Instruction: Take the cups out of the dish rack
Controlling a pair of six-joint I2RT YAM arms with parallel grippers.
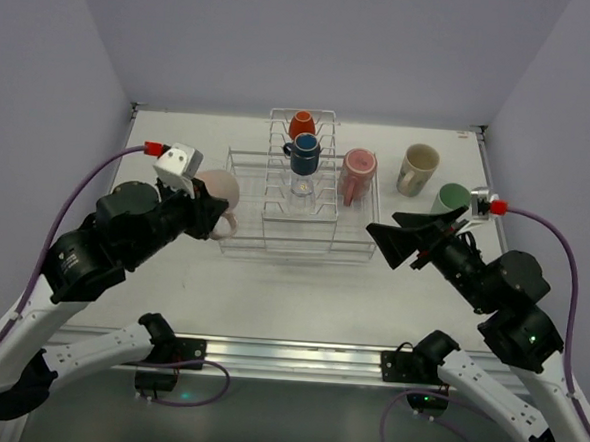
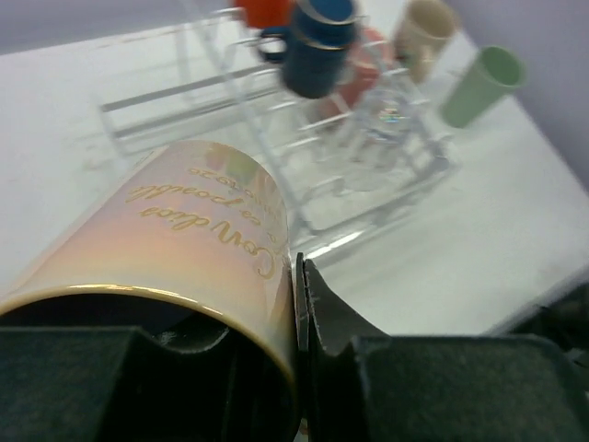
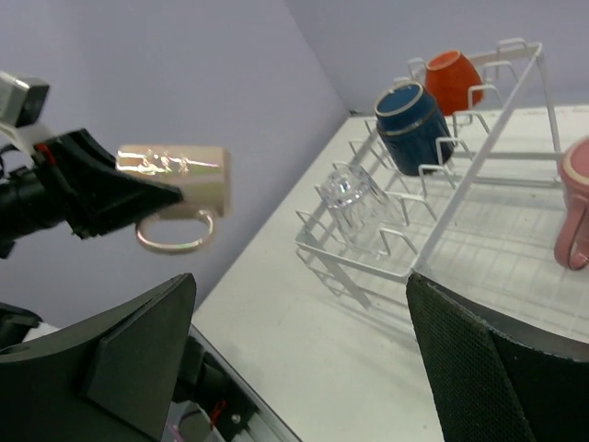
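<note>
The job looks a little under halfway done. At centre top of the overhead view stands the silvery-white wire dish rack (image 1: 273, 248), and four cups sit in it: a small orange-red mug (image 1: 302, 124) at the back, a small dark-blue mug (image 1: 304, 157) below it, a small clear glass (image 1: 302, 186), and a pink mug (image 1: 358, 171) in the right-hand section. Two are already out on the white table (image 1: 270, 300), right of the rack: a cream mug (image 1: 418, 168) and a mint-green tumbler (image 1: 451, 198). The left gripper (image 1: 207, 213) is clamped on the rim of a pale pink pearly mug with gold script (image 1: 220, 189), held in the air left of the rack. The right gripper (image 1: 382, 244), spread wide and empty, hovers by the rack's lower right corner.
</note>
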